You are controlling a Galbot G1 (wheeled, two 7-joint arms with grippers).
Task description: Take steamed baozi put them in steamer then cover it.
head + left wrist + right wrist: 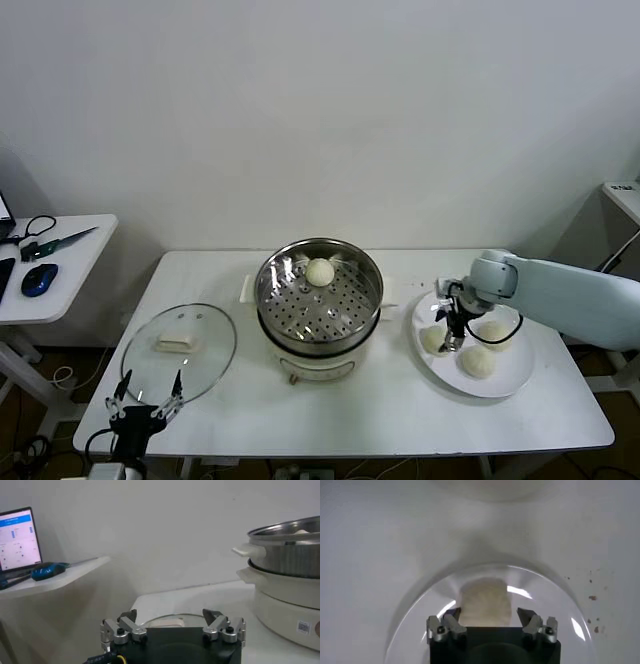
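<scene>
The white table (300,420) carries the steamer (319,310) at its centre, with one steamed baozi (319,271) on its perforated tray. The cover (178,350) lies to the left, and a plate (500,385) with three baozi (477,361) to the right. The right end effector (452,340) is lowered around the leftmost plate baozi, its fingers straddling it without visibly touching. The left end effector (145,408) is held wide open and empty near the cover.

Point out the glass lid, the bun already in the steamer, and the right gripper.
glass lid (205,355), head view, bare glass beside its handle.
bun in the steamer (319,272), head view, top of its dome.
right gripper (452,342), head view, between its fingertips.
</scene>
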